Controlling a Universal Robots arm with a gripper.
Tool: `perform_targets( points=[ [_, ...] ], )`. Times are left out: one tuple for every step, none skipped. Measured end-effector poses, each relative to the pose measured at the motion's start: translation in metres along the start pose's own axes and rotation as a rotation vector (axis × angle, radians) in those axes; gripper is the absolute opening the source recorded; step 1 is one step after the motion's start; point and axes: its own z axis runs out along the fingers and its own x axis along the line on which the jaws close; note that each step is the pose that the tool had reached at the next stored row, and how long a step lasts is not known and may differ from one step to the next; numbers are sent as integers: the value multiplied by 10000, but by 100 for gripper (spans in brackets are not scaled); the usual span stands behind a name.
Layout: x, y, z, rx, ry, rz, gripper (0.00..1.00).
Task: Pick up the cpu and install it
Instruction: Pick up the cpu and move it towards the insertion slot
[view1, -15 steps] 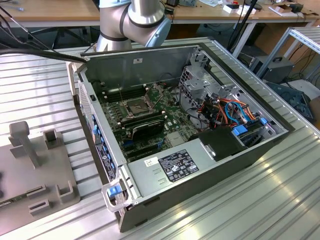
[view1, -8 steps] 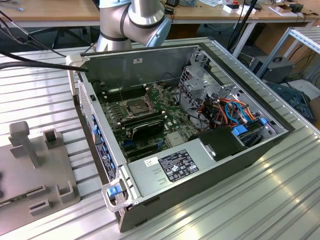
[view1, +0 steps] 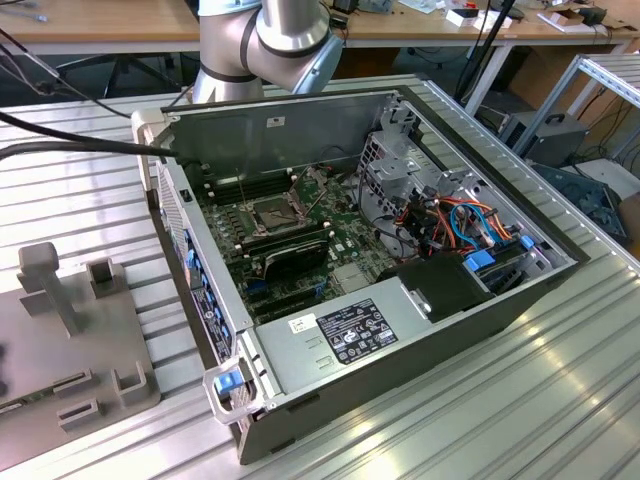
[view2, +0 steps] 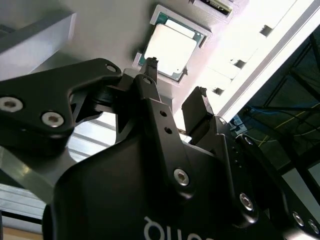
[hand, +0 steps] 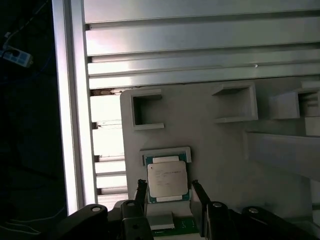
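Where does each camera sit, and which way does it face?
Exterior view: off the arm, high, looking down on the open computer case on the ribbed table; an arm joint shows beyond it.
Second wrist view: on the wrist, looking along the open gripper at the cpu in its grey tray.
First wrist view: on the wrist, facing the same cpu, flanked by the fingers.
Both wrist views share cpu, tray and gripper.
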Motion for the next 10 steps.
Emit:
perform_targets(
  points=[
    [1,-1,25,2,14,1,48],
    [0,-2,39,3,21,1,48],
    [1,-2,54,3,25,1,48],
    [1,-3,69,3,31,1,48],
    [1,-3,83,4,34,1,48],
    [1,-4,96,4,39,2,48],
    [1,-4,112,4,41,2,48],
    [1,-5,121,4,44,1,48],
    [1,-5,137,4,49,2,48],
    [1,-6,148,5,53,2,48]
  ],
)
